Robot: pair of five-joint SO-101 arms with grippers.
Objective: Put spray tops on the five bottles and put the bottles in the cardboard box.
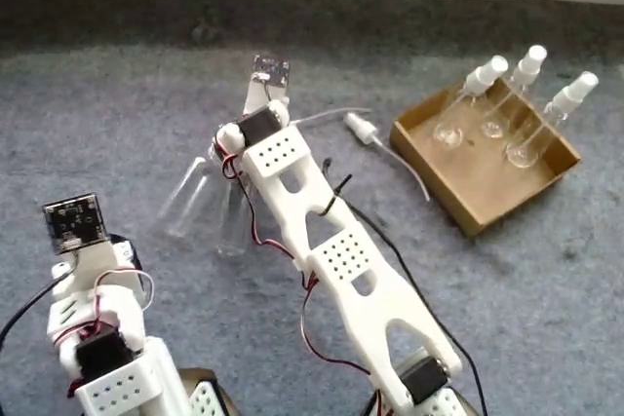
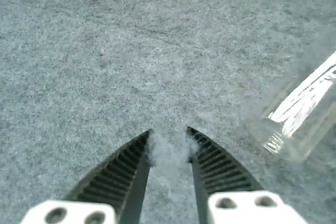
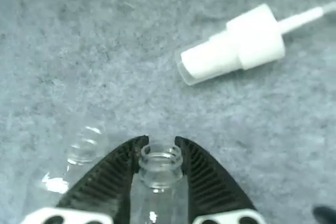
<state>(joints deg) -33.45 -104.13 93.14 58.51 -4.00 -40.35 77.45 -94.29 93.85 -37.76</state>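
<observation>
A bare bottle (image 3: 159, 174) is gripped at its neck by the right fingers (image 3: 105, 182), which are closed on it from both sides. It is held low on the neck, so the open mouth is left free, likely so that a top can be put in. The mouth is seen right between the fingertips. A spray top (image 3: 231, 45) is laid on the grey surface (image 3: 63, 35) near the mouth but not touching it. A second bottle (image 3: 84, 148) is laid just beside the held one. The left fingers (image 2: 121, 177) are parted a little and nothing is held between them; a bottle base (image 2: 294, 124) is seen off to one side, apart from them. Three topped bottles (image 1: 470, 104) are already stood in the box (image 1: 458, 192), well apart from the two bare ones.
</observation>
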